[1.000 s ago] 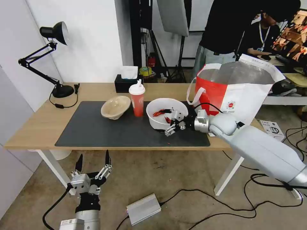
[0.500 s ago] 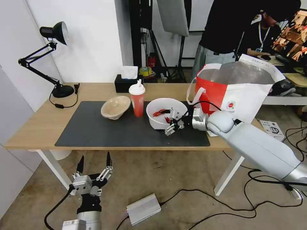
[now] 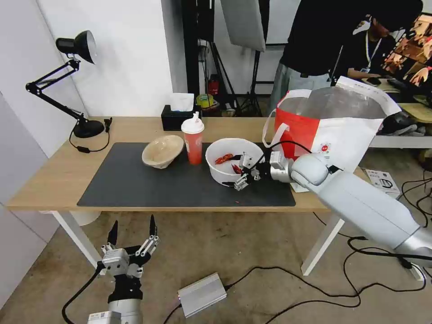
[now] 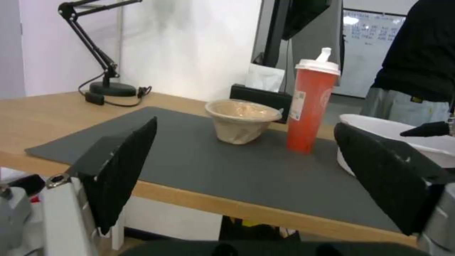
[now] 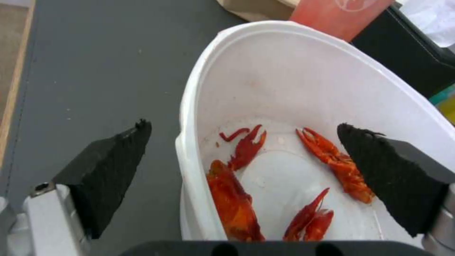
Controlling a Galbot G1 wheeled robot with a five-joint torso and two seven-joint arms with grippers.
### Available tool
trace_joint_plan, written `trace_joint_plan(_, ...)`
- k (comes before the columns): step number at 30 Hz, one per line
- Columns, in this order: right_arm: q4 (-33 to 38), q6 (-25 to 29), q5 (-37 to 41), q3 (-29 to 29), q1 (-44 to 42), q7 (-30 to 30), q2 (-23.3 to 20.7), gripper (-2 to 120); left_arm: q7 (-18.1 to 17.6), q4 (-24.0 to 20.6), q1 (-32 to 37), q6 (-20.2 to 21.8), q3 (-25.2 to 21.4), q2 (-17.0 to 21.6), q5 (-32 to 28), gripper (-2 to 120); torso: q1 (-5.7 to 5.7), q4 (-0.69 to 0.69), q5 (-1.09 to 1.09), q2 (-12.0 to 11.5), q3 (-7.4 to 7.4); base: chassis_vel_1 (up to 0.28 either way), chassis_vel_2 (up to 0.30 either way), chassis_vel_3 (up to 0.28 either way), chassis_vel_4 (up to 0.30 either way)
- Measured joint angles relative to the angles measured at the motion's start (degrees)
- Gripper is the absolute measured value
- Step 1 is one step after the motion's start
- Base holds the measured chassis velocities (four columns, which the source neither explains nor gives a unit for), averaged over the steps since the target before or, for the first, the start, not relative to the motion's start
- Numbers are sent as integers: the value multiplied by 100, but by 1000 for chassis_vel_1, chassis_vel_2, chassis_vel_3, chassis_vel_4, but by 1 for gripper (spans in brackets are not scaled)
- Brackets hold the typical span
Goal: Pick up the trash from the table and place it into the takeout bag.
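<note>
Now my right gripper (image 3: 240,176) has slid in closer to the white bowl (image 3: 231,157) than a moment ago, so I am almost ready to grab it. My fingers (image 5: 113,167) are apart, one outside the rim and one inside, not squeezing yet. The bowl sits on the table (image 3: 54,175) beside the takeout bag (image 3: 335,126). My right arm stretches low across. My left gripper (image 3: 130,234) is held level in front of the table, fingers apart.

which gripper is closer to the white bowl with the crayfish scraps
Right. The right gripper straddles the white bowl's near rim, fingers open, while the left gripper is held open in front of the table edge.
</note>
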Motion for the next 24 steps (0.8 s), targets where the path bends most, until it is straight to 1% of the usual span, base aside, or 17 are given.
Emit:
trace_joint_plan(7,-36,-22,-84,1,-8,-1,5,100,-2,-28,37,-43,0,-1,6,100,0,2,0,0,0,0,0,0,0)
trace_joint_plan(20,-157,-15,-183,8,-11,25,94,100,-2,-35,49,-69,0,-1,8,100,0,0,0,0,1,0,0,0,0)
trace_joint_plan(22,-163,-14,-159,7,-11,26,100,99,-2,-34,47,-69,0,-1,9,100,0,0,0,-1,0,0,0,0,0)
trace_joint_plan(24,-169,-10,-136,2,-9,26,105,92,-2,-30,43,-70,0,0,9,100,0,0,0,-1,1,0,0,0,0)
